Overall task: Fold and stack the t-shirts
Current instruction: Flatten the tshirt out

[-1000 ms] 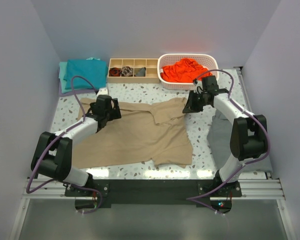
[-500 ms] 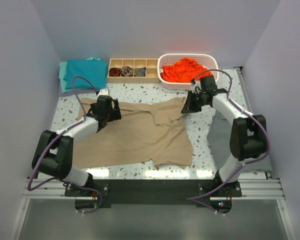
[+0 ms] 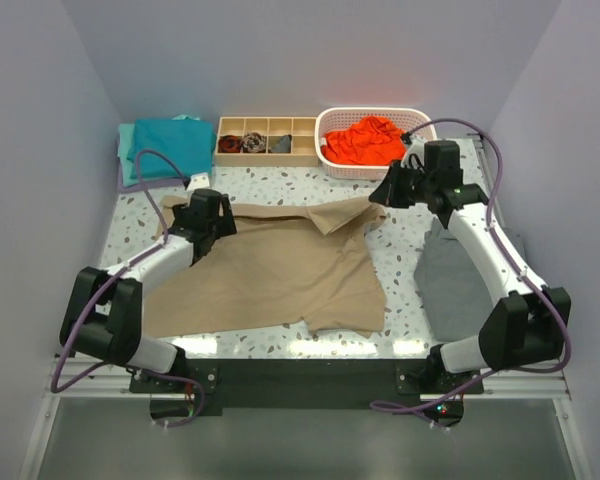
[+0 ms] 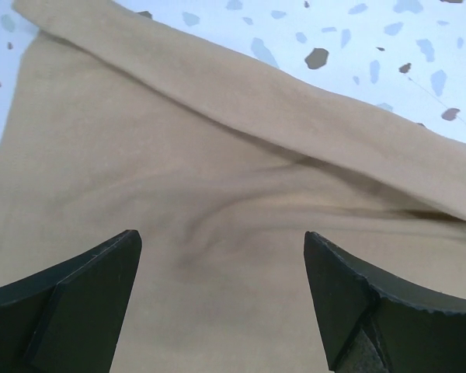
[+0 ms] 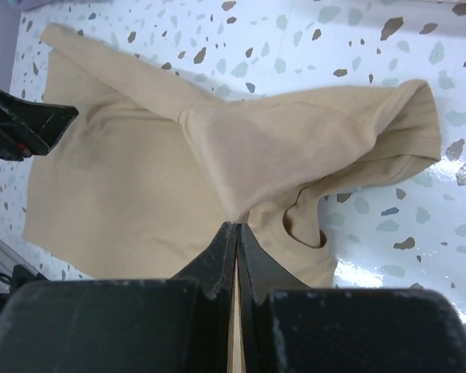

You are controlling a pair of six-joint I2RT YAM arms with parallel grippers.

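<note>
The tan t-shirt (image 3: pixel 280 270) lies spread on the table, its far right sleeve bunched. My right gripper (image 3: pixel 382 200) is shut on that sleeve's fabric and holds it raised; in the right wrist view the cloth (image 5: pixel 295 140) rises in a peak to the closed fingertips (image 5: pixel 237 227). My left gripper (image 3: pixel 212 228) is open over the shirt's far left shoulder, jaws wide apart just above the tan fabric (image 4: pixel 217 233), holding nothing. A folded teal t-shirt (image 3: pixel 165 145) lies at the far left. An orange-red t-shirt (image 3: pixel 370 140) fills the white basket (image 3: pixel 423 122).
A wooden divider tray (image 3: pixel 266 141) with small rolled socks stands at the back between the teal shirt and the basket. A flat dark grey cloth (image 3: pixel 450 285) lies at the right side under my right arm. Walls close in left, right and back.
My right gripper has lifted the tan sleeve, and the right arm has swung outward. My left gripper stayed nearly still over the shirt's shoulder.
</note>
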